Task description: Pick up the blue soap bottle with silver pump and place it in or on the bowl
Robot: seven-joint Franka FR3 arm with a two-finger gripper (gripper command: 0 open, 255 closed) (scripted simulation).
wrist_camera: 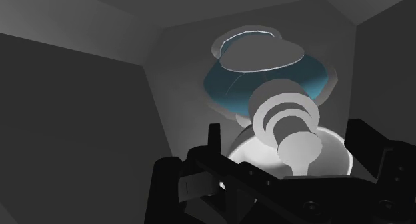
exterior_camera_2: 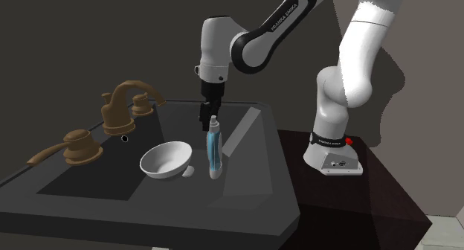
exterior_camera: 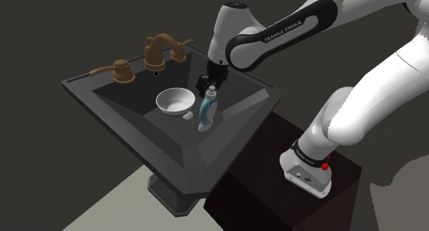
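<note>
Bottle [exterior_camera: 206, 114] stands upright under hand [exterior_camera: 210, 84] — pump [wrist_camera: 287, 119] between its parted fingers [wrist_camera: 213, 148].

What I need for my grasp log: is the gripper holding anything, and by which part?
Nothing is held. The gripper is open, its fingers standing apart on either side of the pump of the soap bottle, without touching it.

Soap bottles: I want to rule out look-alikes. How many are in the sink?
1. The blue soap bottle stands in the dark sink, beside the white bowl, just below the end effector. None seems hidden.
</note>
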